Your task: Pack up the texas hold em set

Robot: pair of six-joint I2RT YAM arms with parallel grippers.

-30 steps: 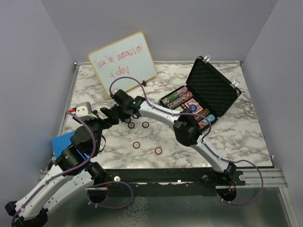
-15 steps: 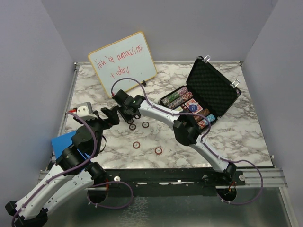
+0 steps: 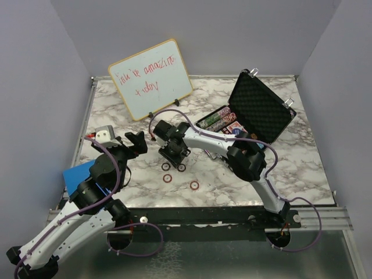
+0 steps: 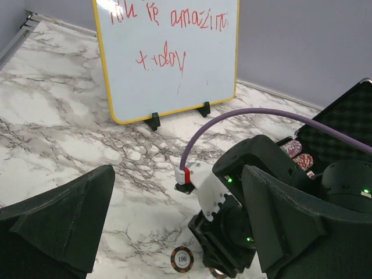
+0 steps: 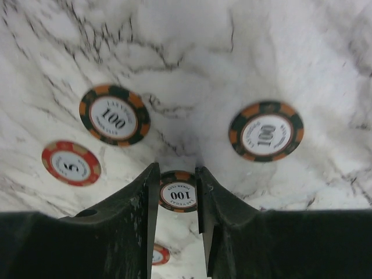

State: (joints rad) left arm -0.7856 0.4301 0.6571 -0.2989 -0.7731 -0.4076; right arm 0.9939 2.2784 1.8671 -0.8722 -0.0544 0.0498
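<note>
Right wrist: 100 chip (image 5: 178, 195) pinched btwn right hand (image 5: 177, 174) fingers.

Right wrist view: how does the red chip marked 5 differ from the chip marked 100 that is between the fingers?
Colour: the red chip has a red rim with pale patches; the middle 100 chip has a dark rim with orange patches. Position: the red chip lies free, left of the right gripper; the middle 100 chip sits between its fingers, touching both. Both are round with white centres.

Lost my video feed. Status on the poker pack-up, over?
Left claw open, empty. Right claw over a chip, grip unclear. Case open; loose chips on table.
</note>
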